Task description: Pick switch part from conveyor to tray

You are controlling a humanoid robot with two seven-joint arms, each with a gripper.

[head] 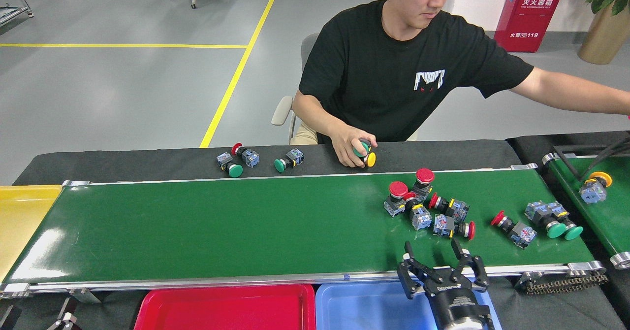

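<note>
A robot's right gripper [435, 253] hovers at the near rail of the green conveyor [246, 226] in the lower right of the frame, its two black fingers [407, 266] spread wide apart with nothing between them. The fingertips reach over the belt's front edge, just below a cluster of red-capped switch parts [425, 204] lying jumbled together right of centre on the belt. Further right on the same belt rest a single red-capped switch part [512, 227] and a pair of green-capped switch parts [553, 219], close to one another near the chain drive [561, 281] at the belt's right end.

Below the rail, along the bottom edge of the frame, sit a red tray [226, 308] and a blue tray [374, 305] side by side; the gripper's body overlaps the blue tray's right portion. A yellow tray [22, 216] lies at the belt's left end. The robot's left gripper [61, 320] shows only as a dark sliver at the bottom left, and whether it is open or closed cannot be told.

Across the belt, a seated person in a black T-shirt [393, 69] closes one hand [352, 145] over a green-capped part and a yellow-capped part on the black table strip [147, 160], the other arm stretched toward the right edge of the frame. Three more switch parts [261, 158] lie on that strip, upper centre. A yellow-capped switch part [594, 186] rides a narrower green belt [600, 216] at far right.
</note>
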